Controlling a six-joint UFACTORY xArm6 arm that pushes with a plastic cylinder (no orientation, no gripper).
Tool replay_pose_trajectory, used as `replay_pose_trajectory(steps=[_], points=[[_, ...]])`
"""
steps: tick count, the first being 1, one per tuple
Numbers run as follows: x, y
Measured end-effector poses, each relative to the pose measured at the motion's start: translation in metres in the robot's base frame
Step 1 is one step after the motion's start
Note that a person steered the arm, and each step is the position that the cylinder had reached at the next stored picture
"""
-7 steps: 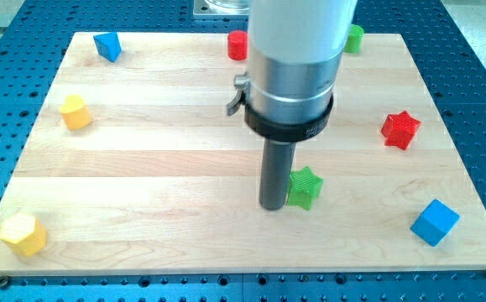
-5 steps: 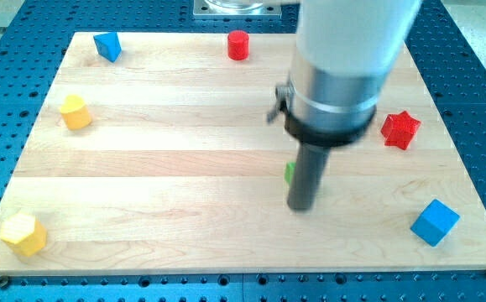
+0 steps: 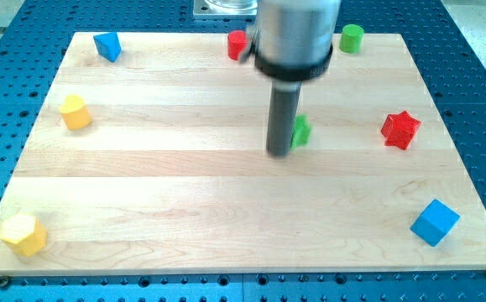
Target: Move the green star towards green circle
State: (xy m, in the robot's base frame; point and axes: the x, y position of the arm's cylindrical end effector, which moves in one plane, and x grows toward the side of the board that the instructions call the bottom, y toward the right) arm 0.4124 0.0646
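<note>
Spanning most of the view, the wooden bench [image 3: 142, 176] carries everything. My tip [image 3: 279, 153] sits near the bench's middle, touching the green star [image 3: 300, 131], mostly hidden behind the rod. No pincer exists on this arm. The green circle [image 3: 352, 37] stands well apart, at the bench's top edge toward its right corner.

Eight small coloured blocks lie on the pale wooden surface [image 3: 142, 184]. There are two green ones, a star [image 3: 301, 131] mostly hidden behind the dark rod and a cylinder [image 3: 352, 38]; two red ones, a star [image 3: 400, 129] and a cylinder [image 3: 237, 44]. There are also two blue blocks [image 3: 107, 45] [image 3: 434, 221] and two yellow blocks [image 3: 75, 111] [image 3: 23, 234].
</note>
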Motion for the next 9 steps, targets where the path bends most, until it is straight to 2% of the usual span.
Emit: replay_pose_trajectory(steps=[1, 3, 4, 5, 6, 8, 9], points=[[-0.062, 0.003], [0.031, -0.016], [0.043, -0.008], [-0.009, 0.033], [-0.094, 0.066], [-0.056, 0.058], [-0.092, 0.097]])
